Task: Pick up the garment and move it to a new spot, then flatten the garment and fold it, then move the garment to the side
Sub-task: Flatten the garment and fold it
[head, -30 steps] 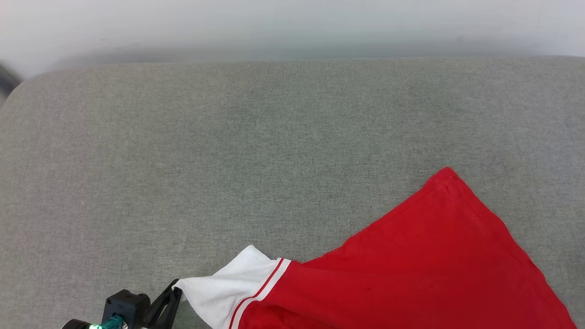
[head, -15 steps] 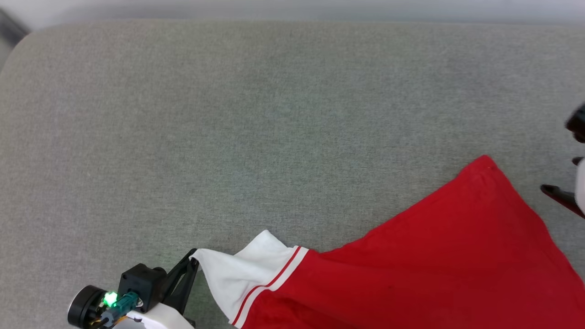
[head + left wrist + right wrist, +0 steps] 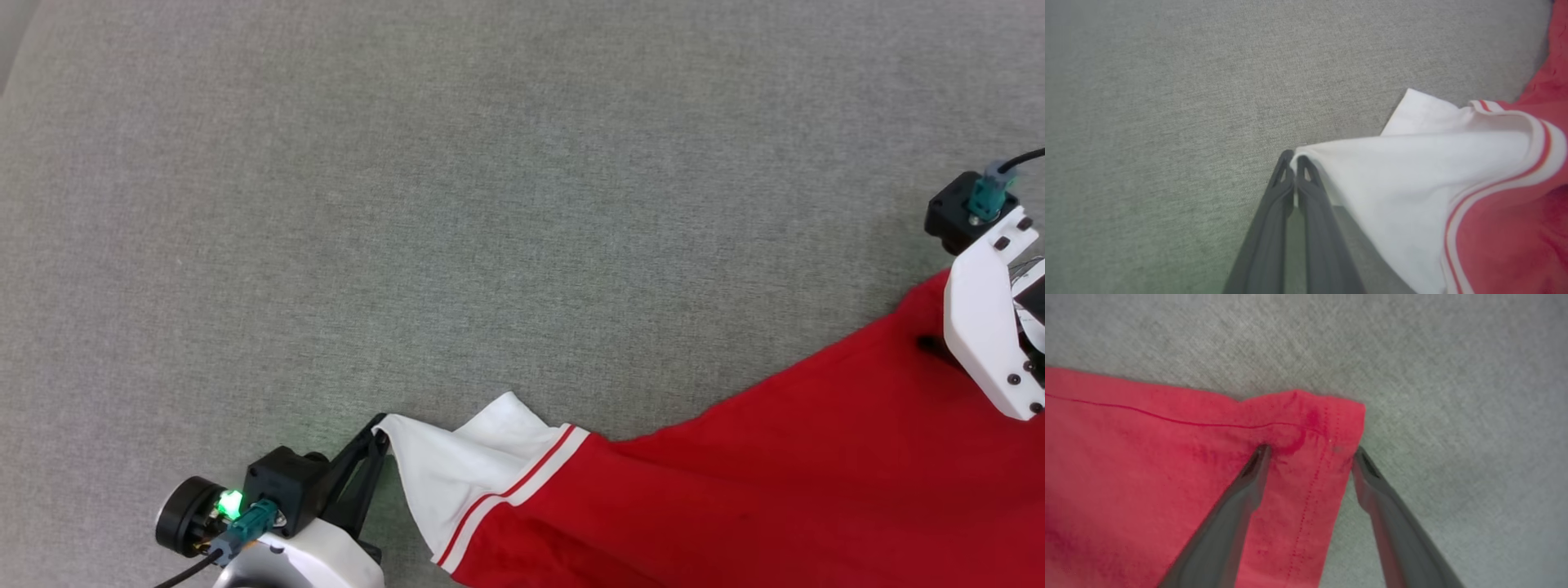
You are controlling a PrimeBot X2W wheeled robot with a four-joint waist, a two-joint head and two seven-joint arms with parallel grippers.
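Here, the garment (image 3: 775, 474) lies on the grey fabric surface (image 3: 490, 204), filling the head view from 6 to 3 o'clock. The left tool (image 3: 382, 426), at 7 o'clock, is clamped tight on the tip of the white sleeve (image 3: 457, 478), which stretches from its fingertips toward 3 o'clock. The right tool (image 3: 1310, 451), at 3 o'clock, stands fully spread and holds nothing. One fingertip lies over the red hem corner (image 3: 1327, 416), the other just off its edge over bare surface.
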